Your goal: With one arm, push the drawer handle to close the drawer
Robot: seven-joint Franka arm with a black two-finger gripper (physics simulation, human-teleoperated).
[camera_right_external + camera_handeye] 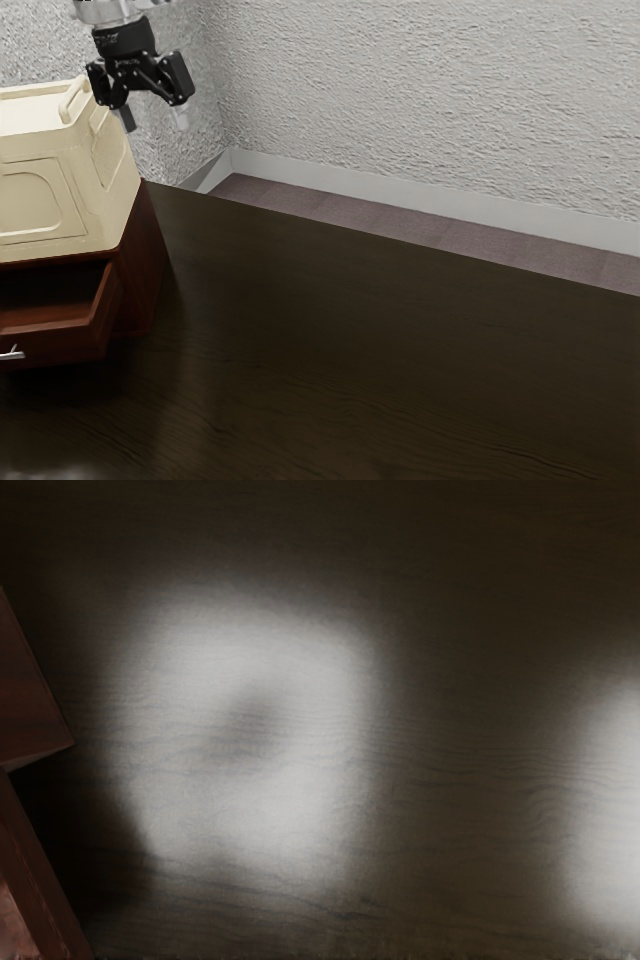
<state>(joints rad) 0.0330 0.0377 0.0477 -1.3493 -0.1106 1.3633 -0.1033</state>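
Drawer handle (12, 353) lies well below the empty pincer (154, 118)

In the exterior view, the handle sits toward the left edge, on the front of the pulled-out drawer (60, 346), its visible bar running along that face. The pincer hangs high beside the cream container (40, 205), released, fingers spread, touching nothing. The only arm would probably need to descend and come round before the drawer front, then push inward toward the cabinet (146, 260) above the desk (380, 350).

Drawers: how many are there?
1 visible: the reddish-brown wooden drawer, open beneath the cream box-shaped case at the exterior view's left. The dark-red wooden cabinet runs out of view, so others may be hidden.
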